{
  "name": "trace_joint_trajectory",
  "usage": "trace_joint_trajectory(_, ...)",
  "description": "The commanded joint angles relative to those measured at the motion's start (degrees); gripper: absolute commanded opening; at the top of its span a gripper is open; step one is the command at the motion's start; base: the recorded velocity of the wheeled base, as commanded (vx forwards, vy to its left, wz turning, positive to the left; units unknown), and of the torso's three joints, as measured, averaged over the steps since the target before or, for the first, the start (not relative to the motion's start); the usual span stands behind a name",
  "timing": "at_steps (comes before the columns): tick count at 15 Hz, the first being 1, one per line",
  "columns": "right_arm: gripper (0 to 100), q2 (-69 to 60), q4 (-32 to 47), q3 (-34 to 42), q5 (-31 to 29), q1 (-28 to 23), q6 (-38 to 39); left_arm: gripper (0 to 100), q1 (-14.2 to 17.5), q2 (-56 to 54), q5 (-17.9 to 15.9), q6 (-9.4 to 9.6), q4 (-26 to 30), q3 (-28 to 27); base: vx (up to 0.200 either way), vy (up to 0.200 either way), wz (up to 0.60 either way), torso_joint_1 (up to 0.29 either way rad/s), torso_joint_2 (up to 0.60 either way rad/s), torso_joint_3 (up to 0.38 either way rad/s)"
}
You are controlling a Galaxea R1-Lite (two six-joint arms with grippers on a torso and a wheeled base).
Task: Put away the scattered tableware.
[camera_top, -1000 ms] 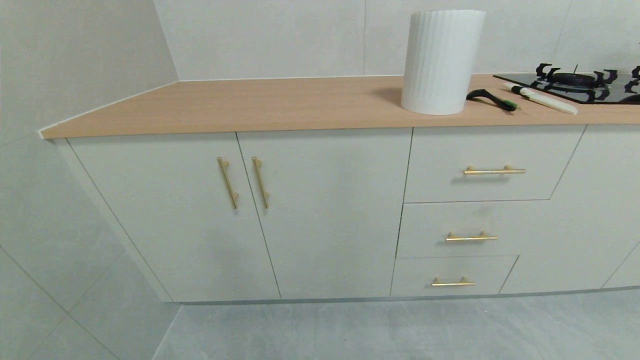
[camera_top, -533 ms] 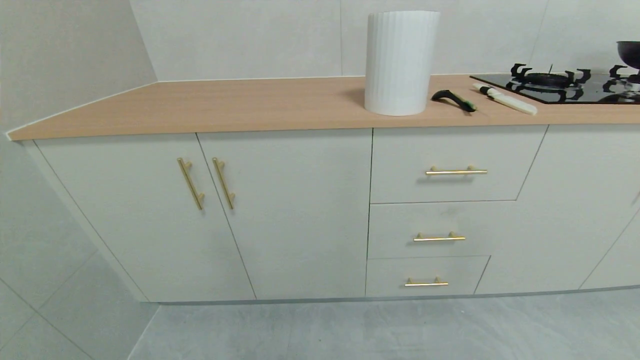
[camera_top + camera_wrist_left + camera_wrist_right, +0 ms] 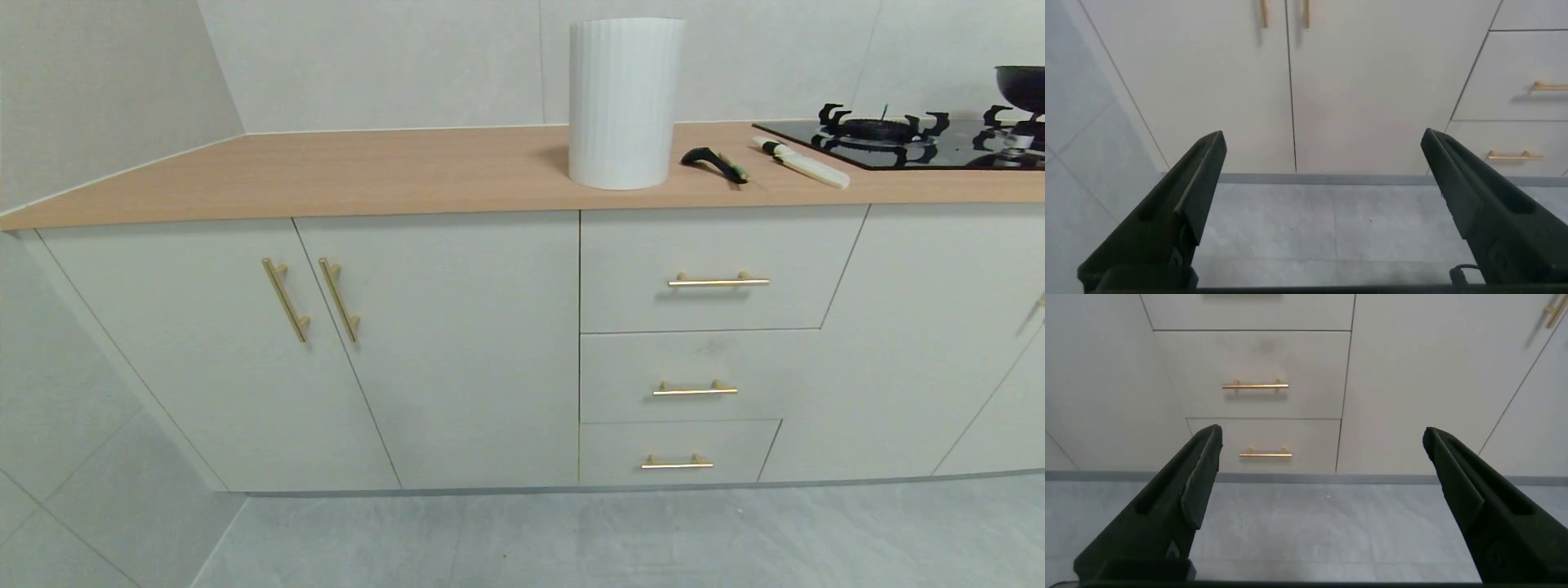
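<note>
**Two utensils loose on the worktop, both grippers empty**

Reading across the head view, we see the wooden worktop [image 3: 367, 171] above two cupboard doors [image 3: 326, 351], each with one upright gold handle. Next come three stacked drawers [image 3: 702, 327], each with one level gold handle. One tall white ribbed container [image 3: 624, 102] stands upright on the worktop above the seam between doors and drawers.

Just beside it to the right lies one black-handled utensil [image 3: 715, 162]. Its long axis runs from the back left to the front right, with the green end towards the worktop's front edge. Near it, a little apart, lies one pale knife [image 3: 802, 162] at much the same slant, dark end to the rear, along the corner of the black gas hob [image 3: 898, 143]. A dark pan [image 3: 1020, 86] sits on the hob at the far right.

Low before the cupboards, the left gripper [image 3: 1323, 143] has its fingers spread wide with nothing between them. The right gripper [image 3: 1321, 434] is likewise spread and empty, facing the lower drawers.
</note>
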Motion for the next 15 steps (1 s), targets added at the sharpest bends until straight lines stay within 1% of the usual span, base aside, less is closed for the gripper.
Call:
trace_joint_trajectory(1, 100, 0.1, 0.0, 0.0, 0.0, 0.0, 0.0, 100, 0.0, 0.1, 0.0, 0.07, 0.0, 0.0, 0.000, 0.000, 0.00, 0.000, 0.00, 0.000)
trace_joint_trajectory(4, 100, 0.1, 0.0, 0.0, 0.0, 0.0, -0.1, 100, 0.0, 0.1, 0.0, 0.16, 0.0, 0.0, 0.000, 0.000, 0.00, 0.000, 0.00, 0.000)
trace_joint_trajectory(7, 100, 0.1, 0.0, 0.0, 0.0, 0.0, -0.1, 100, 0.0, 0.1, -0.1, 0.69, 0.0, 0.0, 0.200, 0.000, 0.00, 0.002, 0.00, 0.001)
trace_joint_trajectory(11, 100, 0.1, 0.0, 0.0, 0.0, 0.0, -0.1, 100, 0.0, 0.1, -0.1, 0.77, 0.0, 0.0, 0.200, 0.000, 0.00, 0.005, 0.00, 0.002)
trace_joint_trajectory(15, 100, 0.1, 0.0, 0.0, 0.0, 0.0, -0.1, 100, 0.0, 0.1, 0.0, -0.11, -0.1, 0.0, 0.000, 0.000, 0.00, 0.000, 0.00, 0.000)
